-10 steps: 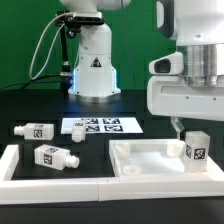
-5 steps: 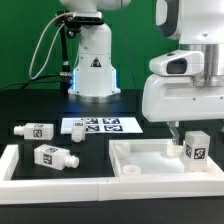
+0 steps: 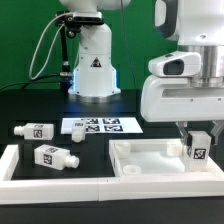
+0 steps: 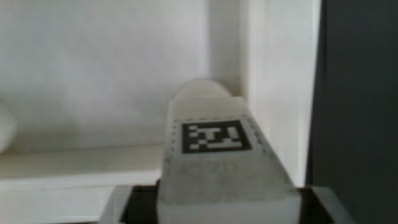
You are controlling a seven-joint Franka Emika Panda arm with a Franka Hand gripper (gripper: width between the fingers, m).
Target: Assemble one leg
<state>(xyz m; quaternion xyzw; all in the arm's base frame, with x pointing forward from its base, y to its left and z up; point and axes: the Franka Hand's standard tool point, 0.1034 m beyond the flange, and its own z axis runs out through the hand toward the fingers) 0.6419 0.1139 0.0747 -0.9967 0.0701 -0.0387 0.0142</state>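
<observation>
So the arm's two-finger gripper (image 3: 197, 135) is down at the exterior view's right, and it's got its fingers clamped on a small stubby white plastic leg (image 3: 197, 148) with a black-and-white square tag on its face. That leg sits over the near right corner of the large flat white square panel with the raised rim (image 3: 150, 160), right by the rim there. Can't tell if the bottom of the leg is actually touching the panel or just hanging over it.

The wrist view backs up the grip: the same leg (image 4: 217, 150) fills the middle of the shot, tag facing the camera, with the dark pads (image 4: 143, 204) hugging it on both sides. White panel surface behind it, and a dark strip of table running along one side.

Over at the exterior view's left there are three more of these stubby white legs, all lying on their sides. Two are on the black table, the other (image 3: 52, 156) is nearer the camera, just inside a white raised border (image 3: 20, 165) that runs along the front. They're well apart from the panel.

Between them and the panel, further back, the thin flat white marker board (image 3: 102, 126) lies flat on the table. Behind that is the white robot base (image 3: 92, 62) with a warning triangle on it and cables looping off to the side.
</observation>
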